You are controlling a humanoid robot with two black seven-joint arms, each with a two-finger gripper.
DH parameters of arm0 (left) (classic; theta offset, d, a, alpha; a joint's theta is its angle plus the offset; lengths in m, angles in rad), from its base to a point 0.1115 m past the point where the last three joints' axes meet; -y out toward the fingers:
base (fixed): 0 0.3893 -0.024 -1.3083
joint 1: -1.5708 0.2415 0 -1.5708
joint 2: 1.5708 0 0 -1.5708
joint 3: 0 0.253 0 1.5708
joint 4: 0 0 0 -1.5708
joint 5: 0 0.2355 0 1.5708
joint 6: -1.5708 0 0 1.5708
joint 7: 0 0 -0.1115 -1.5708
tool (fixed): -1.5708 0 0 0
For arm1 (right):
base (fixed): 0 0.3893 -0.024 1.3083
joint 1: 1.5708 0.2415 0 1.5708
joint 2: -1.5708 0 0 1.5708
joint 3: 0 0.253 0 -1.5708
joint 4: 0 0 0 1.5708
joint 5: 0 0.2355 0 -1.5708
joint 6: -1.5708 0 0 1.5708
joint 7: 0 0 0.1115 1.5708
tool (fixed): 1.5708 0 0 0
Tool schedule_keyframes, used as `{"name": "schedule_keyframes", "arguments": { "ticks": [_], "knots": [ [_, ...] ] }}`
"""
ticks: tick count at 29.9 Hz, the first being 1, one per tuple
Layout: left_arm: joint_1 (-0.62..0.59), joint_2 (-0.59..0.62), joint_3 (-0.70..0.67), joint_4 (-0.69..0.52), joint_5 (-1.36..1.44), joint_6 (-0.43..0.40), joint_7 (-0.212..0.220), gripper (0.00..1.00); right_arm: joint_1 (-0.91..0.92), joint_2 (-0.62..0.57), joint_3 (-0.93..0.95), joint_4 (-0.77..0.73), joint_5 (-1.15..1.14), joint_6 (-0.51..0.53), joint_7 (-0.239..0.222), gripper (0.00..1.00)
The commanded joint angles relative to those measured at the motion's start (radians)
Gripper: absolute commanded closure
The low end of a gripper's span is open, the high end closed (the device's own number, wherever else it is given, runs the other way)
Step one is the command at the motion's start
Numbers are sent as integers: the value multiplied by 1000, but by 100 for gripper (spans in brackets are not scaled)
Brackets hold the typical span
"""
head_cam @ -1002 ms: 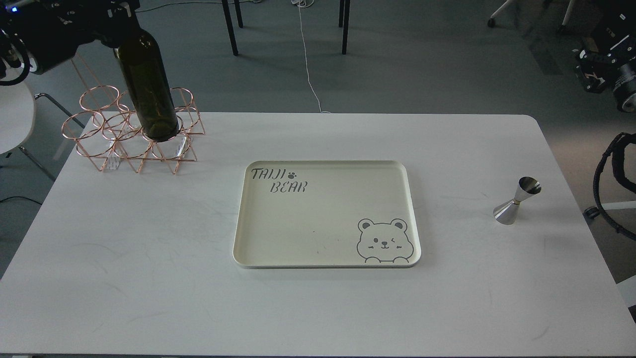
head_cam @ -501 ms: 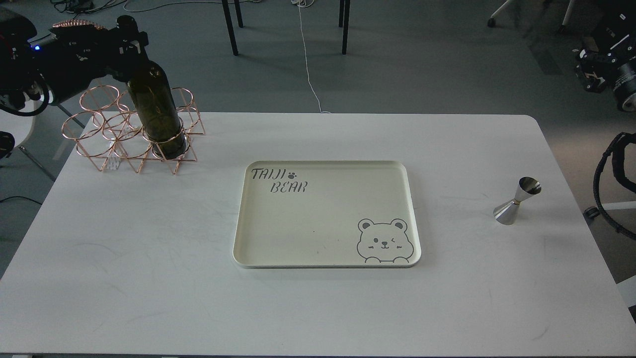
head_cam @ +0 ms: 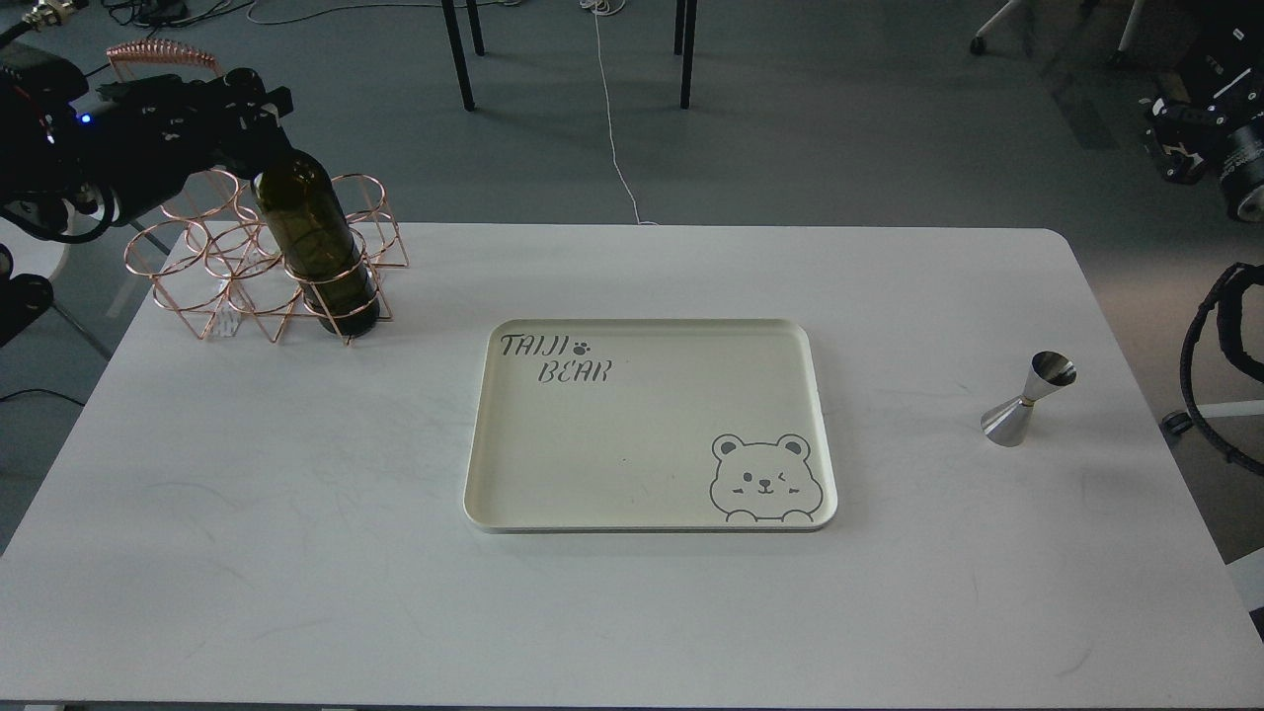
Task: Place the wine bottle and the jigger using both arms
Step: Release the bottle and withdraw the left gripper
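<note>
The dark olive-green wine bottle [head_cam: 314,252] stands upright in the front right ring of a copper wire rack [head_cam: 202,281] at the table's back left. Its base is low in the ring; I cannot tell if it touches the table. My left gripper [head_cam: 259,114] comes in from the left and is shut around the bottle's neck, which it hides. The silver jigger [head_cam: 1027,400] stands upright on the table at the right, untouched. My right arm [head_cam: 1210,123] hangs off the table at the top right, far from the jigger; its fingers cannot be told apart.
A cream tray [head_cam: 632,434] with a bear drawing and "TAIJI BEAR" lettering lies in the middle of the white table [head_cam: 296,553]. Chair legs and a cable are on the floor behind. A black cable loop [head_cam: 1210,355] hangs by the table's right edge.
My left arm has come down with the wine bottle, which has sunk lower into the front right ring of the rack. The jigger and the right arm have not moved.
</note>
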Motion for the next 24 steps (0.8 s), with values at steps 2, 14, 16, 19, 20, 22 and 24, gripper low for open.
{"name": "schedule_keyframes", "arguments": {
  "ticks": [2, 14, 16, 19, 20, 22, 24],
  "knots": [
    [-2, 3, -2, 6, -149, -5, 2, 13, 1, 0, 0, 0, 1, 0, 0, 3],
    [-24, 21, -13, 203, -1006, -46, -4, 2, -2, 2, 37, -12, 1, -17, 6, 1],
    [-24, 43, -14, 214, -1115, -78, -6, 2, -3, 3, 55, -23, 2, -17, 9, 1],
    [-19, 46, -14, 233, -1302, -109, -6, 2, -8, 2, 61, -32, 2, -15, 9, 1],
    [-18, 44, -14, 240, -1348, -117, -6, 2, -9, 2, 61, -33, 2, -15, 9, 1],
    [-7, 37, -13, 263, -1499, -179, -7, 2, -11, 2, 63, -38, 5, -15, 5, 1],
    [7, 25, -13, 296, -1618, -244, -12, 2, -12, 9, 64, -59, 7, -15, 0, 1]
  ]
}}
